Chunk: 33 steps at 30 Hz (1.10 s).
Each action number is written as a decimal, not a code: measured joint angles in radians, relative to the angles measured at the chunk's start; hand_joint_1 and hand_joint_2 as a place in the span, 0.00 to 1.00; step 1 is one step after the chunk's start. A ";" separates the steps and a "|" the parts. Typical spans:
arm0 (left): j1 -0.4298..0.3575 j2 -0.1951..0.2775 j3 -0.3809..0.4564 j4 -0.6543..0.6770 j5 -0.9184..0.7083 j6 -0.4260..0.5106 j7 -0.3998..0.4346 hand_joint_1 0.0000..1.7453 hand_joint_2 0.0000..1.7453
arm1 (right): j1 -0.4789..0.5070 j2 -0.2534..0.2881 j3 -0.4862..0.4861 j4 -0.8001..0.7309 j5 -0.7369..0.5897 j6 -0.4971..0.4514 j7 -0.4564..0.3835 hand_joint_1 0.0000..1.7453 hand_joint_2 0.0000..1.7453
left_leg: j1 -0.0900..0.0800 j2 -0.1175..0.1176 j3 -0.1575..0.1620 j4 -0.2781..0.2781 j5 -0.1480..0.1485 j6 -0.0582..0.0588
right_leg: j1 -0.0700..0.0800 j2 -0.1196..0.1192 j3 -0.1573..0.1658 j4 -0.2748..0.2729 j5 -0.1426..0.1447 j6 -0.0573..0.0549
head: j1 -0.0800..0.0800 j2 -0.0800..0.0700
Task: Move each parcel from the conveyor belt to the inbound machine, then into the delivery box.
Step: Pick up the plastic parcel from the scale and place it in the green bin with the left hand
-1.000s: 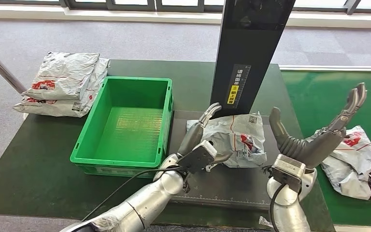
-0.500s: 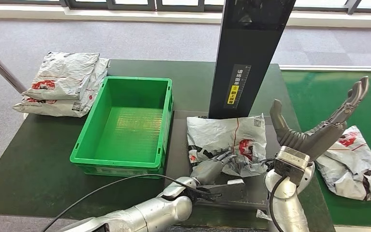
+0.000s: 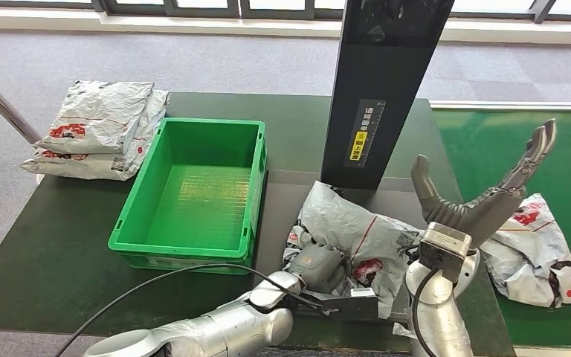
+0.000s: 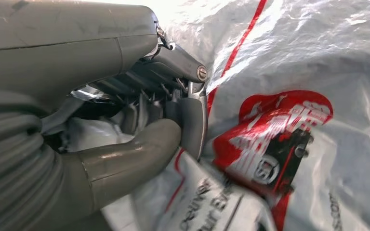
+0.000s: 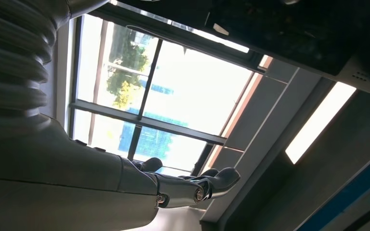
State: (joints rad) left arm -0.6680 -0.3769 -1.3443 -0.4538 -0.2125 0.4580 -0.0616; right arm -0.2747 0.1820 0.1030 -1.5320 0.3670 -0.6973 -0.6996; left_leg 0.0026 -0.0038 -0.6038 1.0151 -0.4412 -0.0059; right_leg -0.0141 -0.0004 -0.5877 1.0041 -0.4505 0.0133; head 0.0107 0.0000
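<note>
Where black column [image 3: 384, 82] stands, green crate [image 3: 197, 190] leftward

The tall black upright column [image 3: 383, 82] carries a vertical strip of white Chinese characters above a small yellow label, too small to read; the crumpled white plastic parcel [image 4: 289, 144] shows red-and-black printing, illegible

Four parcels: one on the scanner platform [image 3: 357, 238], one on the green conveyor belt [image 3: 535, 245], two stacked [image 3: 97, 126] at the table's far left. One green crate [image 3: 193, 186]; one black scanner column [image 3: 379, 82].
</note>
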 joint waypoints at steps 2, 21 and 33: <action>-0.001 0.000 -0.006 0.003 0.000 0.001 0.002 1.00 1.00 | 0.000 0.000 0.000 0.002 0.000 0.000 0.000 0.00 1.00 | 0.000 0.000 0.000 0.000 0.000 0.000 | 0.000 0.000 0.000 0.000 0.000 0.000 | 0.000 0.000; 0.107 0.000 0.398 -0.226 -0.943 0.241 -0.025 0.00 1.00 | 0.033 0.000 0.000 0.009 0.009 0.000 0.000 0.00 1.00 | 0.000 0.002 -0.001 0.000 0.000 0.000 | 0.000 0.002 -0.002 0.000 0.000 0.000 | 0.000 0.000; 0.217 0.001 0.876 -0.615 -0.868 0.243 -0.192 0.00 1.00 | 0.050 -0.003 -0.015 0.008 0.009 -0.001 0.000 0.00 1.00 | 0.000 0.003 -0.001 0.000 0.000 -0.002 | 0.000 0.004 -0.003 0.001 0.000 0.000 | 0.000 0.000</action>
State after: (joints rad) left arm -0.4513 -0.3758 -0.4686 -1.0691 -1.0808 0.7012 -0.2537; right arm -0.2251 0.1793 0.0876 -1.5241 0.3764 -0.6985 -0.6996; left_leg 0.0031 -0.0003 -0.6046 1.0151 -0.4409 -0.0076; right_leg -0.0139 0.0033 -0.5906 1.0046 -0.4502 0.0128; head 0.0106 0.0000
